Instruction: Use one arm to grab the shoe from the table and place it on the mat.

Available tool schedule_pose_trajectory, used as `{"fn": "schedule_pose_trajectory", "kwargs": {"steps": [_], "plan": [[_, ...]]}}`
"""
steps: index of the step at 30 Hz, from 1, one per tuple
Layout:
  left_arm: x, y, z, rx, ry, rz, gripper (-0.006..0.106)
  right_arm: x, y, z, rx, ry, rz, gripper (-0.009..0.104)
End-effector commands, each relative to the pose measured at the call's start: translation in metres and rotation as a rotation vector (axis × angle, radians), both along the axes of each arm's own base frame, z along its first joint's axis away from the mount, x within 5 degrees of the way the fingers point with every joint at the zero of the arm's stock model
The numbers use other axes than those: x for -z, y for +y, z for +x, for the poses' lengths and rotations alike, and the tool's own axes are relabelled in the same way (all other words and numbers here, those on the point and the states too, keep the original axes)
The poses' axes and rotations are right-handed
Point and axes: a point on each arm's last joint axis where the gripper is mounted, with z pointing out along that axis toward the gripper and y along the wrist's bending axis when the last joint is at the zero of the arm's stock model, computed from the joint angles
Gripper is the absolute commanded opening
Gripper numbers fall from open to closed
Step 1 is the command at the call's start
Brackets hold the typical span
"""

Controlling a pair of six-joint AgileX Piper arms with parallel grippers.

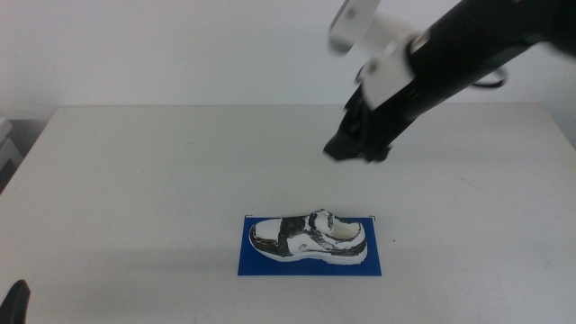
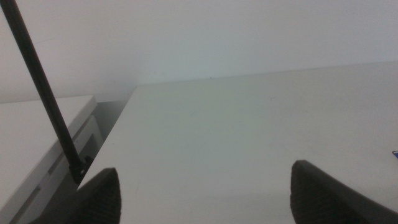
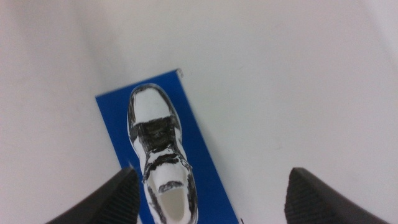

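Now lying flat on the blue mat, near the table's front edge: the shoe, toe toward the left. Hanging above and well apart from it, empty, jaws spread wide: the right gripper. Waiting low at the near left corner, also spread open: the left gripper.
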Motion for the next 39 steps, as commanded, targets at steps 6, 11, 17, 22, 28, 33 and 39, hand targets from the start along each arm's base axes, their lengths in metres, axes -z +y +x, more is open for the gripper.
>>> {"fn": "schedule_pose_trajectory", "kwargs": {"steps": [6,11,17,22,28,33,39], "plan": [[-0.008,-0.001,-0.001,0.015,-0.101,-0.008,0.093,-0.090,-0.075,-0.043,0.354,-0.151,0.151,0.060],[-0.008,-0.001,-0.001,0.015,-0.101,-0.008,0.093,-0.104,-0.121,-0.080,0.645,-0.263,0.282,0.060],[-0.008,-0.001,-0.001,0.015,-0.101,-0.008,0.093,-0.082,-0.158,-0.135,0.774,-0.496,0.429,0.060],[-0.008,-0.001,-0.001,0.015,-0.101,-0.008,0.093,-0.041,-0.177,-0.175,0.881,-0.568,0.499,0.060],[-0.008,-0.001,-0.001,0.015,-0.101,-0.008,0.093,0.012,-0.182,-0.211,0.915,-0.586,0.614,0.060],[-0.008,-0.001,-0.001,0.015,-0.101,-0.008,0.093,0.042,-0.183,-0.234,0.854,-0.692,0.691,0.060],[-0.008,-0.001,-0.001,0.015,-0.101,-0.008,0.093,0.064,-0.183,-0.251,0.808,-0.777,0.756,0.060]]}}
